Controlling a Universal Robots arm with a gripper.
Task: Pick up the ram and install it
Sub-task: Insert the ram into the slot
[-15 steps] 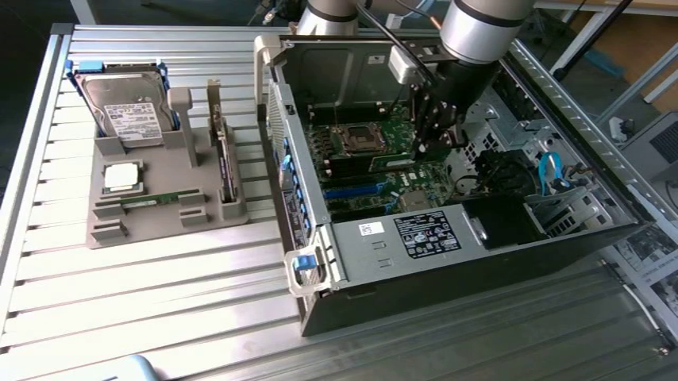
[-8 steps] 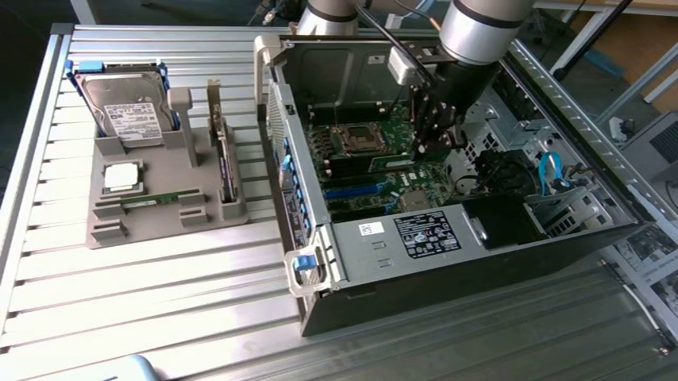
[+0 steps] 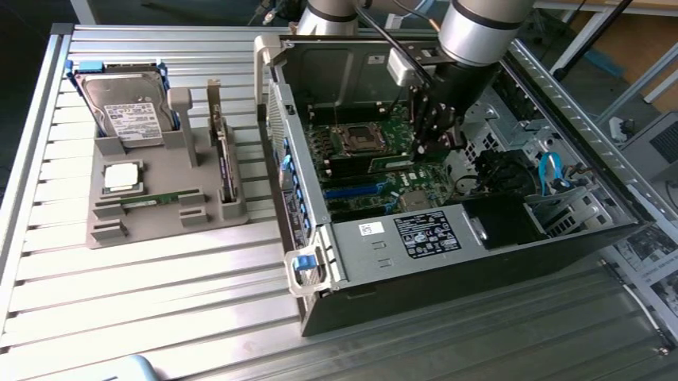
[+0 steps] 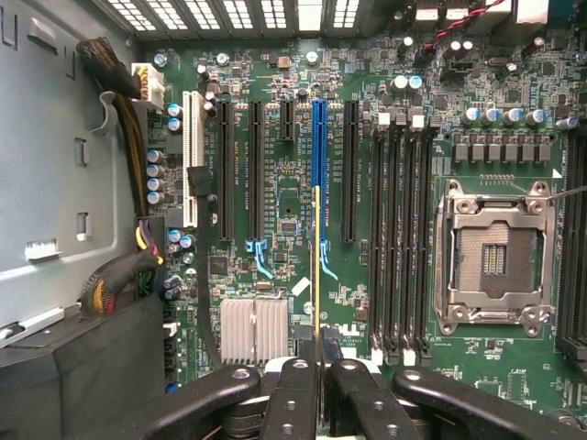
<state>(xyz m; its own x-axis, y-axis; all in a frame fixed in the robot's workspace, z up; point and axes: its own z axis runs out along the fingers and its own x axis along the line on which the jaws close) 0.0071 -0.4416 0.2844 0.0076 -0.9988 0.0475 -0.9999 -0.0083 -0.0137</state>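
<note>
Ram (image 4: pixel 317 293) between fingers (image 4: pixel 292 396), over motherboard (image 4: pixel 286 197)

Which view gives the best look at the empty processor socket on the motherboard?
The wrist view: the processor socket faces the camera, its metal frame and bare contact field unobstructed. The exterior view shows it small and slanted, deep inside the computer case.

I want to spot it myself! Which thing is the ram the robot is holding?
Look inside the open case, over the green motherboard. The gripper there is shut on the ram, a thin stick seen edge-on. Unlike the black and blue slots nearby, it sits between the fingers.
</note>
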